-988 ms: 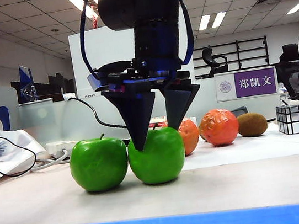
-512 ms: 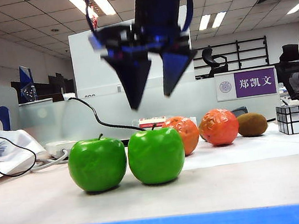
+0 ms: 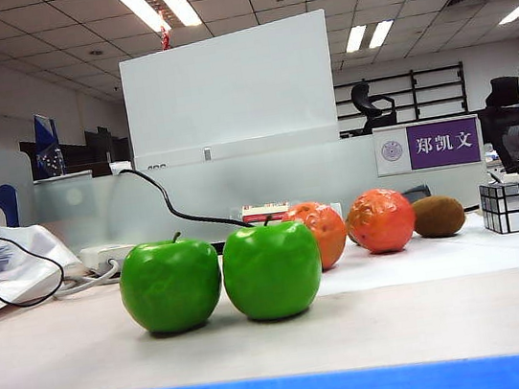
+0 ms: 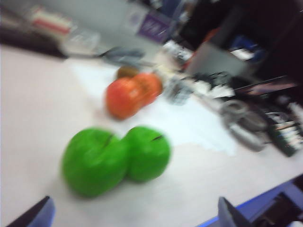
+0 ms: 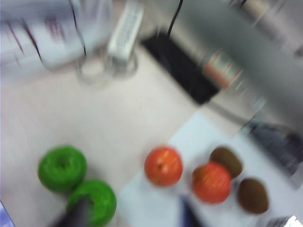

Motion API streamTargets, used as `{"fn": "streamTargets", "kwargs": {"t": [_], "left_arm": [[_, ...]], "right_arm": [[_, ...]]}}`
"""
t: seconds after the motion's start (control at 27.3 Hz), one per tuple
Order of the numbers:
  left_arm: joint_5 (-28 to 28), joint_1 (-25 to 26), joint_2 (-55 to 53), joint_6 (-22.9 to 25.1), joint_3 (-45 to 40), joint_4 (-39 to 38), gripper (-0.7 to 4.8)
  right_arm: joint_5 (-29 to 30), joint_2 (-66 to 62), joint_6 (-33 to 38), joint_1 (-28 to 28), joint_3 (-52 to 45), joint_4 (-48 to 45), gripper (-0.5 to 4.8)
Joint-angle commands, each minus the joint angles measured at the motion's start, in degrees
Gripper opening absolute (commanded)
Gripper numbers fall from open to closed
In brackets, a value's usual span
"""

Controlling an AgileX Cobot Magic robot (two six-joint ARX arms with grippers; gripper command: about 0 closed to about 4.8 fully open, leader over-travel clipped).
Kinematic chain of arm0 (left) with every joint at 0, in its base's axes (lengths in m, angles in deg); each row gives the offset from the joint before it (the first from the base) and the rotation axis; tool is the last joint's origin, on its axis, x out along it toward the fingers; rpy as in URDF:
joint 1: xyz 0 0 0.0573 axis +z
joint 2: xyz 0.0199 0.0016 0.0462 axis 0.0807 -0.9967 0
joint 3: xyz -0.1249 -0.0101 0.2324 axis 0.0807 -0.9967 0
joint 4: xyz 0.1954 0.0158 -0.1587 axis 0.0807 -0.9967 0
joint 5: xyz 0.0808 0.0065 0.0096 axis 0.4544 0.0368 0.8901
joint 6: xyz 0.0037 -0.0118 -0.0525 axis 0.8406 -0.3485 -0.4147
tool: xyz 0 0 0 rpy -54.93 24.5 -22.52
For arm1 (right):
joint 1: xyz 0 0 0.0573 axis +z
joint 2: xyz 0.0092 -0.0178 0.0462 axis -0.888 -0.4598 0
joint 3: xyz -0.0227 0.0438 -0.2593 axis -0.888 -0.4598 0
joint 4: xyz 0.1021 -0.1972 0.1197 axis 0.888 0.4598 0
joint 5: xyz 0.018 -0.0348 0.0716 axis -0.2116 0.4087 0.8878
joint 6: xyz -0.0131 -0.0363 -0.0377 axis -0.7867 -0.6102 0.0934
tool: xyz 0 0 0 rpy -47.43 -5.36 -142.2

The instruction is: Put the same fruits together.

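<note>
Two green apples (image 3: pixel 172 286) (image 3: pixel 272 270) stand touching at the front of the table. Behind them sit two orange-red fruits (image 3: pixel 321 232) (image 3: pixel 380 220), close together with a small gap. Neither gripper shows in the exterior view. In the blurred left wrist view, my left gripper (image 4: pixel 135 215) hangs open well back from the apples (image 4: pixel 94 161) (image 4: pixel 149 151), its fingertips far apart. My right gripper (image 5: pixel 132 217) is high above the table, open and holding nothing. One of its fingers (image 5: pixel 75 215) overlaps an apple (image 5: pixel 94 201), with the orange fruits (image 5: pixel 163 165) (image 5: pixel 211 182) beyond.
A brown kiwi (image 3: pixel 438 216) lies right of the orange fruits, and a mirror cube (image 3: pixel 514 205) stands further right. A black cable (image 3: pixel 169 207) and a white power strip (image 3: pixel 104 255) lie at the back left. A white board (image 3: pixel 225 88) and a name sign (image 3: pixel 427 145) stand behind.
The right gripper, which stood open around the right apple, has risen straight up and left the exterior view. Both apples stay side by side.
</note>
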Motion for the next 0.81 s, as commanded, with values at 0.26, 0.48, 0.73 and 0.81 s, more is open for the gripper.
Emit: {"fn": "streamTargets", "kwargs": {"t": [0.26, 0.48, 0.73, 0.81], "left_arm": [[-0.7, 0.3, 0.1, 5.4, 13.3, 4.6, -0.04], [20.0, 0.4, 0.1, 20.3, 28.1, -11.3, -0.04], [28.3, 0.5, 0.0, 20.4, 29.8, -26.5, -0.04], [28.0, 0.6, 0.1, 19.2, 29.1, -26.2, -0.04]], "right_arm": [[-0.4, 22.6, -2.9, 0.1, 0.1, -4.0, -0.01], [-1.2, 43.4, -7.2, 0.1, -5.0, -2.3, -0.01], [-13.7, 71.9, 3.6, 0.6, -30.5, -1.3, -0.01], [-14.8, 70.2, 2.5, 2.0, -32.2, -0.2, -0.01]]}}
